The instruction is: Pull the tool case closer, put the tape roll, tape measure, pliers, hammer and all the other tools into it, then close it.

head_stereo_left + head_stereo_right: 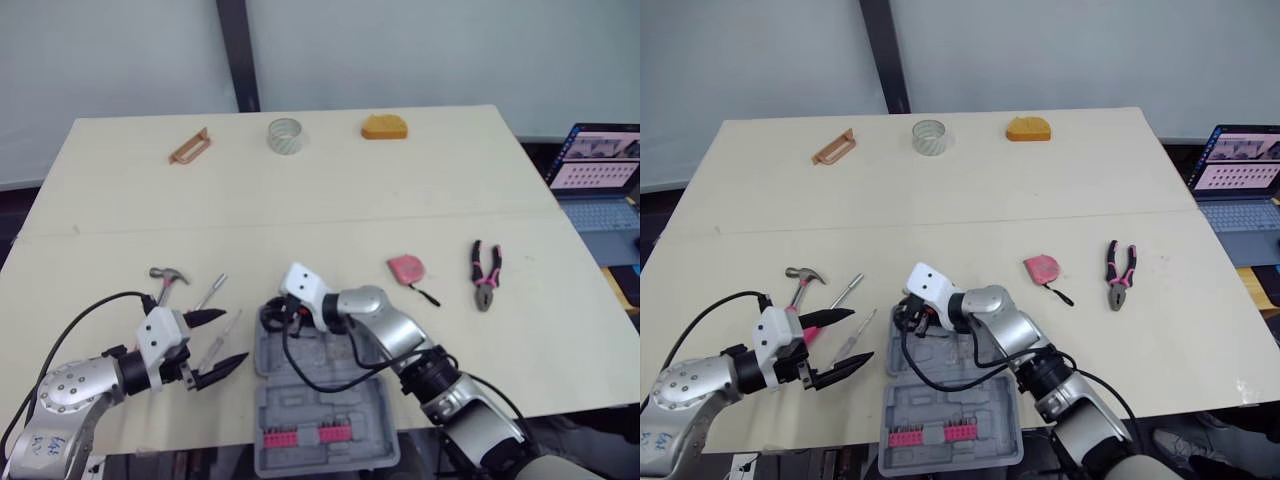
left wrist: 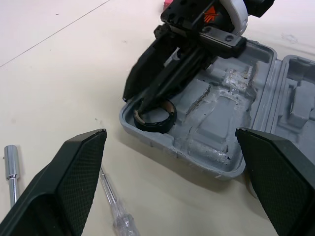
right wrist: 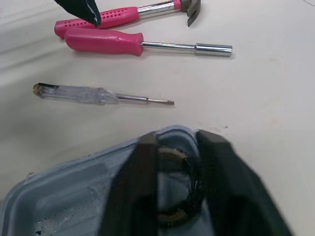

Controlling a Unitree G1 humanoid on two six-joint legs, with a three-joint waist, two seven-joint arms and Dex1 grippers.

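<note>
Right wrist view: the right gripper stands in a corner of the open tool case, fingers narrowed onto the wall of the black tape roll (seated in that corner pocket). The left gripper hangs spread wide, empty, beside the case above the clear screwdriver.
</note>
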